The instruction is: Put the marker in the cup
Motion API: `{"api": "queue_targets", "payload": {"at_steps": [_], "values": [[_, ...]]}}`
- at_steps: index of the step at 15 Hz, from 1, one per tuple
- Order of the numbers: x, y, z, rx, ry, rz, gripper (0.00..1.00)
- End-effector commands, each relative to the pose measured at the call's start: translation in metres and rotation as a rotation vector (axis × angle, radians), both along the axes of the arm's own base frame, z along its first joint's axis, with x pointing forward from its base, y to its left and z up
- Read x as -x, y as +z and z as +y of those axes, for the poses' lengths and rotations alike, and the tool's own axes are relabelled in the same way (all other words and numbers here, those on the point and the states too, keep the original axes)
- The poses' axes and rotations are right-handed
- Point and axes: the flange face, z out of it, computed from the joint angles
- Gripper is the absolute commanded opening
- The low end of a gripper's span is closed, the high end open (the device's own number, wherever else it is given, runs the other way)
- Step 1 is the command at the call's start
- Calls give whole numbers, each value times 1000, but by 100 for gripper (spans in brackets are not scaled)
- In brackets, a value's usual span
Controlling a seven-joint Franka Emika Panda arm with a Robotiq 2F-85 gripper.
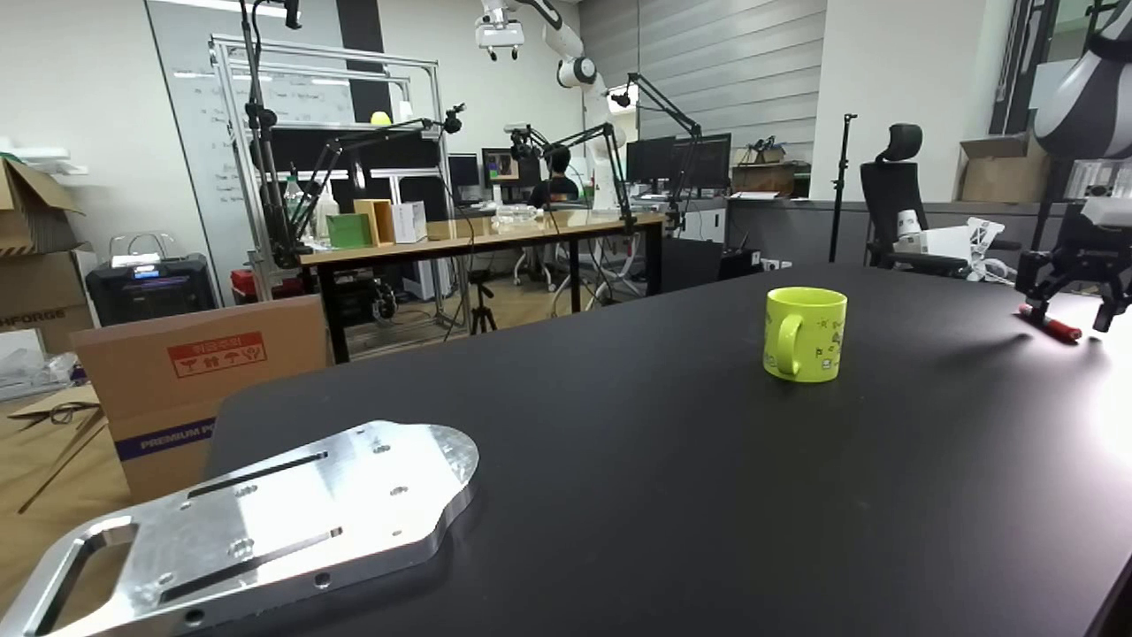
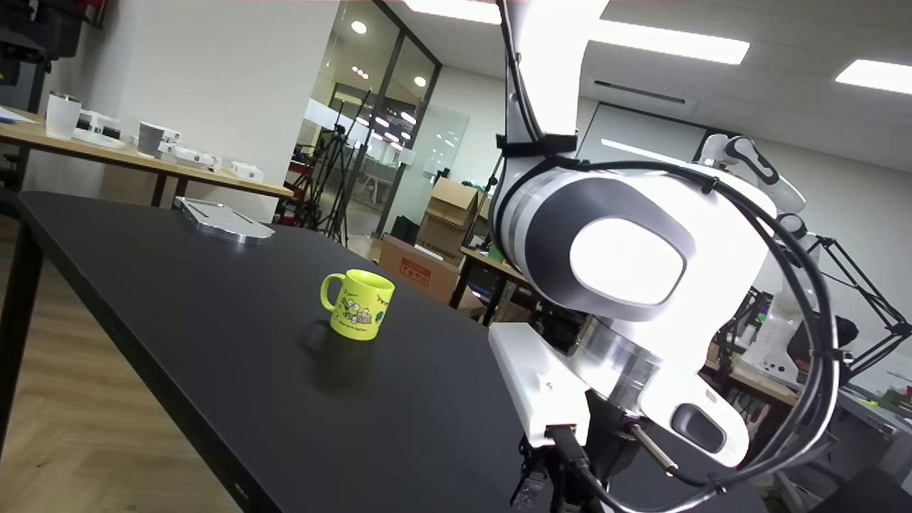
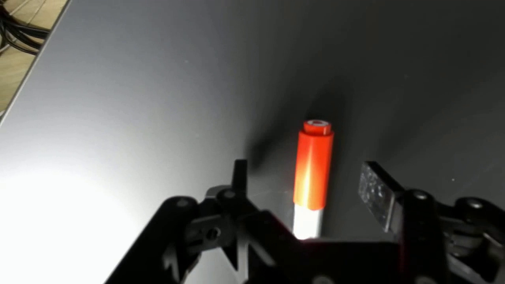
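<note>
The marker, with a red cap (image 3: 313, 169) and white barrel, lies on the black table; its rear end is hidden behind the gripper in the wrist view. It also shows as a red stick (image 1: 1061, 329) at the far right of an exterior view. My gripper (image 3: 305, 163) is open, with one finger on each side of the marker, both apart from it. It also shows in an exterior view (image 1: 1070, 318), low over the marker. The yellow-green cup (image 1: 818, 341) stands upright with a handle, well away from the gripper; it also shows in an exterior view (image 2: 360, 306).
A silver metal plate (image 1: 354, 513) lies at an end of the black table (image 1: 637, 495), beyond the cup from the arm; it also shows in an exterior view (image 2: 224, 219). A cardboard box (image 1: 212, 380) stands beside the table. A table edge crosses the wrist view's upper left.
</note>
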Motion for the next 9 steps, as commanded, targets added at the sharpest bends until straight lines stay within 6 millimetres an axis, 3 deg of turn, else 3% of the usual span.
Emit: {"api": "queue_targets", "payload": {"at_steps": [1,7,8,9], "values": [[2,-7,5,52,-82,63,45],[-2,0,15,-13,-189,122,4],[-2,6,17,-26,-199,144,1],[-2,11,21,-61,-215,162,5]]}}
